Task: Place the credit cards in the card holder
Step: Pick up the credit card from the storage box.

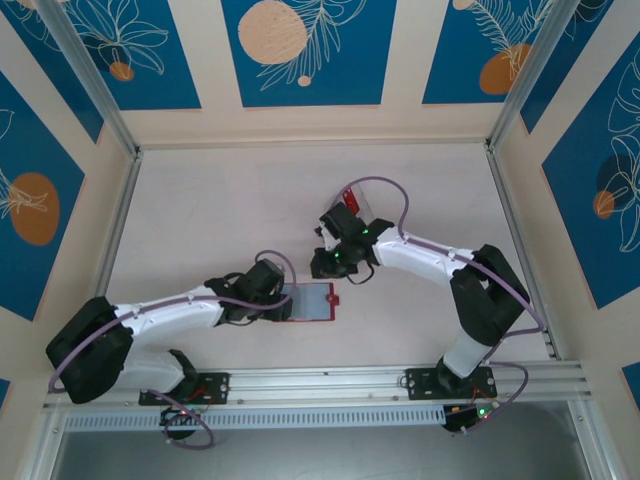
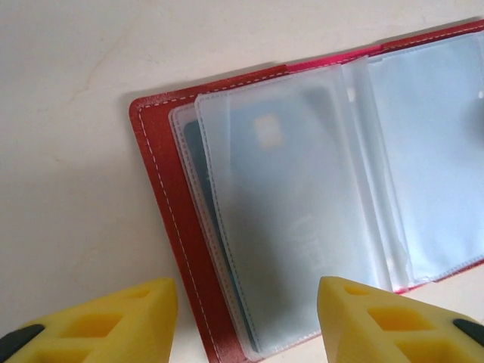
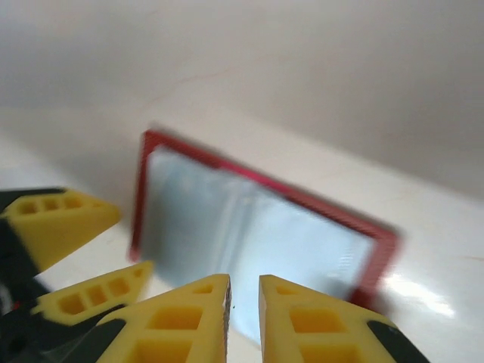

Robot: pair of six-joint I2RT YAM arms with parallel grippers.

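Pale table (image 1: 220, 210) — blue leaf-patterned panels (image 1: 300, 50)

The left arm (image 1: 165, 318) and right arm (image 1: 425, 255) were clad in white shells with black joints; lilac cables (image 1: 378, 180) were looped along the 2; yellow, hollow-celled fingers (image 2: 113, 318) were fitted.

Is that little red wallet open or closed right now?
Open. The card holder lies spread flat, its clear sleeves facing up, a card showing through one.
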